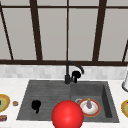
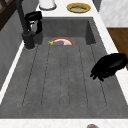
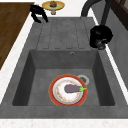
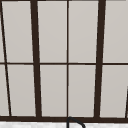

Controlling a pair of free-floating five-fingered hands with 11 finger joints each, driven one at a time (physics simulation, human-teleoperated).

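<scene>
My right hand (image 1: 75, 74) is at the black faucet (image 1: 67, 72), its fingers curled round the lever beside the faucet's base; the same hand (image 3: 100, 36) sits by the faucet's foot in the right side view and shows again (image 2: 33, 18) from the left. My left hand (image 1: 36, 105) hovers over the ribbed drainboard (image 1: 50, 92) near the front edge, fingers drooping and relaxed, holding nothing; the left side view shows this hand (image 2: 110, 65) too. In the basin lies a red-rimmed plate (image 3: 60, 98) with a purple eggplant (image 3: 72, 88) on it.
A big red sphere (image 1: 67, 115) fills the front middle, over the sink's front edge. Yellow plates stand on the counter at left (image 1: 2, 102) and right (image 1: 125, 107), a white jar (image 1: 125, 83) at the right, and a small round item (image 1: 15, 103) left of the drainboard.
</scene>
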